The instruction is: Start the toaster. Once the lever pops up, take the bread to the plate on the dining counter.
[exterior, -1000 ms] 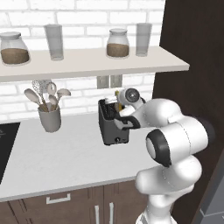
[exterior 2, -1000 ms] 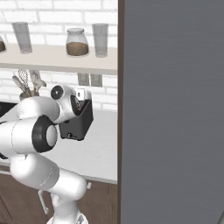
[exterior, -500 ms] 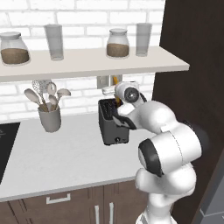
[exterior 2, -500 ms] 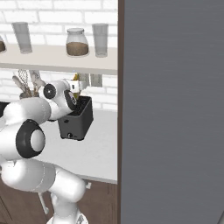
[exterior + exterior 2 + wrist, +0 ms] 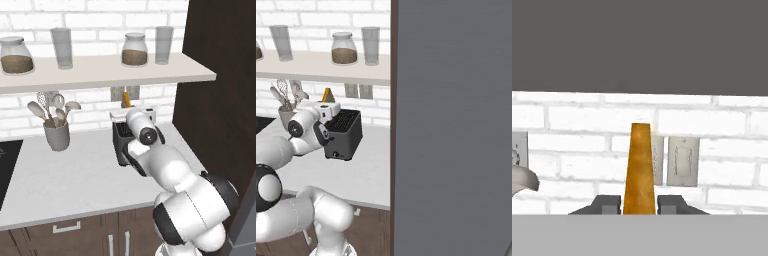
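Fingers (image 5: 640, 205) on bread (image 5: 640, 170), brick wall (image 5: 577, 120) behind

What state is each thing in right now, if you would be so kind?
bread: upright, lifted clear above the toaster, clamped between the finger tips.
gripper: shut on the bread.
toaster: standing on the worktop, slots showing no bread.
utensil cup: upright, holding utensils.

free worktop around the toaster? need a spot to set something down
Widest bare patch: worktop between utensil cup and toaster, out to the front edge. Narrower strip right of the toaster toward the dark panel. Crowded over the toaster: claw holds the bread there.
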### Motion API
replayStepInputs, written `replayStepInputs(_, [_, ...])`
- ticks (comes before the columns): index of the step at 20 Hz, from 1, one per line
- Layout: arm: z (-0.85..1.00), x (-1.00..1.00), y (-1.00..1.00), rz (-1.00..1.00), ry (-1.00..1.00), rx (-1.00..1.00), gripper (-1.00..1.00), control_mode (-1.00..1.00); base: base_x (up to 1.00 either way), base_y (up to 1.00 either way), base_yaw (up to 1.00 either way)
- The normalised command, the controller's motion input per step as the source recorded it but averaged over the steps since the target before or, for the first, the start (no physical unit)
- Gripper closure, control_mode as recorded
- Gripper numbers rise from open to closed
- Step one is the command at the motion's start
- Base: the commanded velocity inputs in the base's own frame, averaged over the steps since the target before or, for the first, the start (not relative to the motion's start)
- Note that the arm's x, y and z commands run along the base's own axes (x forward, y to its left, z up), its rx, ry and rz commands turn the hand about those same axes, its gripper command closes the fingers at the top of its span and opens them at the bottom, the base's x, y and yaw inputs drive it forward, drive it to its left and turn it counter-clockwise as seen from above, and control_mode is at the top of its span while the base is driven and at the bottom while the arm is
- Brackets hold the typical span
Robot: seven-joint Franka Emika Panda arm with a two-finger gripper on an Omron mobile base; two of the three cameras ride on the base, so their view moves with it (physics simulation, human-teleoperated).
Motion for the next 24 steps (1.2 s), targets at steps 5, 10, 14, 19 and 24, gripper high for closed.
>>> replayStepInputs(5, [0.95,-1.00,0.22,0.06,-0.01,0.15,1.00,-1.00,0.00,0.00,0.00])
replayStepInputs(10, [0.92,-1.00,0.05,0.07,0.15,0.09,1.00,-1.00,0.00,0.00,0.00])
replayStepInputs(14, [0.58,-1.00,0.00,0.03,0.35,0.00,1.00,-1.00,0.00,0.00,0.00])
replayStepInputs(19, [0.21,-1.00,0.00,0.00,0.41,-0.04,1.00,-1.00,0.00,0.00,0.00])
replayStepInputs(24, [-0.01,-1.00,-0.25,-0.07,0.25,-0.09,1.00,-1.00,0.00,0.00,0.00])
